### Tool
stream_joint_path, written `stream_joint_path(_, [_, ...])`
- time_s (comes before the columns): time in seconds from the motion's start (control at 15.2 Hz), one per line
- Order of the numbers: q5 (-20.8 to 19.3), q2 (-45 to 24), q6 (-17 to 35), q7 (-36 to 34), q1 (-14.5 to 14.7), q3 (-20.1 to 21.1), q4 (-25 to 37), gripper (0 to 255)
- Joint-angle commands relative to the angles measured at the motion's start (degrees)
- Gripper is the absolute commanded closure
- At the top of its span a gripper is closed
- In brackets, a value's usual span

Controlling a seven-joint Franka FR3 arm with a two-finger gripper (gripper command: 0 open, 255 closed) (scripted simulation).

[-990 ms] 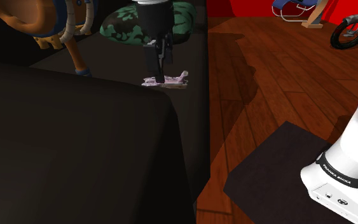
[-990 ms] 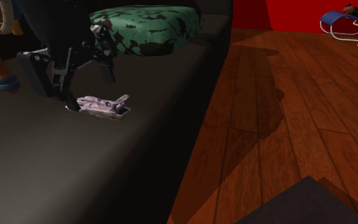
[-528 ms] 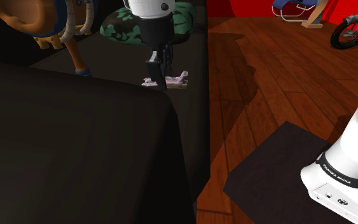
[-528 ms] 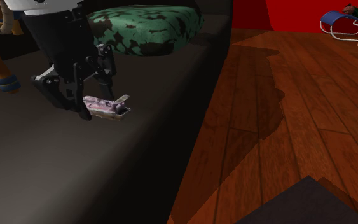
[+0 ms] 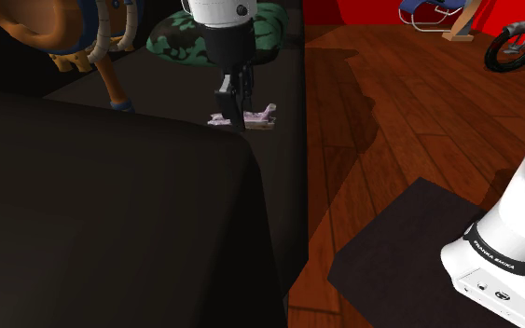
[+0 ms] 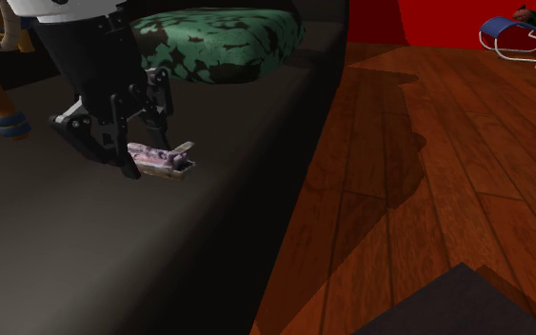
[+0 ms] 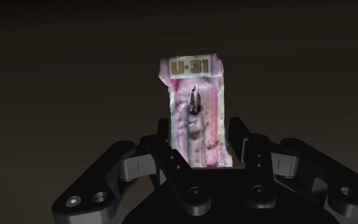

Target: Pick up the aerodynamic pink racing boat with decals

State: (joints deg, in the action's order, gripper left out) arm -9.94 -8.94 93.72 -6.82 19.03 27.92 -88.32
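The pink racing boat (image 5: 262, 115) lies on the dark seat (image 5: 172, 93), small, with pale decals and a "U-31" plate at its far end (image 7: 192, 67). My black gripper (image 5: 238, 117) comes straight down on it and is shut on the boat's hull. In the second exterior view the fingers (image 6: 126, 164) clasp the boat (image 6: 167, 157) at its end towards that view's left. The wrist view has both fingers pressed against the sides of the boat (image 7: 195, 118), which runs away from the gripper (image 7: 201, 139).
A green patterned cushion (image 5: 204, 33) lies just behind the boat, and an orange figure (image 5: 64, 33) stands at the shoulder view's upper left. A big dark bulk (image 5: 111, 214) rises in front. Wooden floor (image 5: 409, 112) drops off beside the seat; the stand (image 5: 419, 256) sits lower right.
The hand came down a little over the boat and its fingers, wide apart a second ago, have closed on the hull. The boat has barely moved.
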Motion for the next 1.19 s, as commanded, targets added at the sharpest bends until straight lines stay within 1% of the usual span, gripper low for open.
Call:
stream_joint_path(0.0, [-0.02,-0.04,0.04,-0.07,0.04,0.02,-0.01,255])
stream_joint_path(0.53, [-0.71,-1.56,-6.71,0.17,0.84,0.28,8.08,255])
stream_joint_path(0.99, [-2.03,-4.07,-13.27,0.18,2.14,0.56,16.85,255])
stream_joint_path(1.12, [-2.06,-4.13,-13.42,0.18,2.18,0.56,17.06,255])
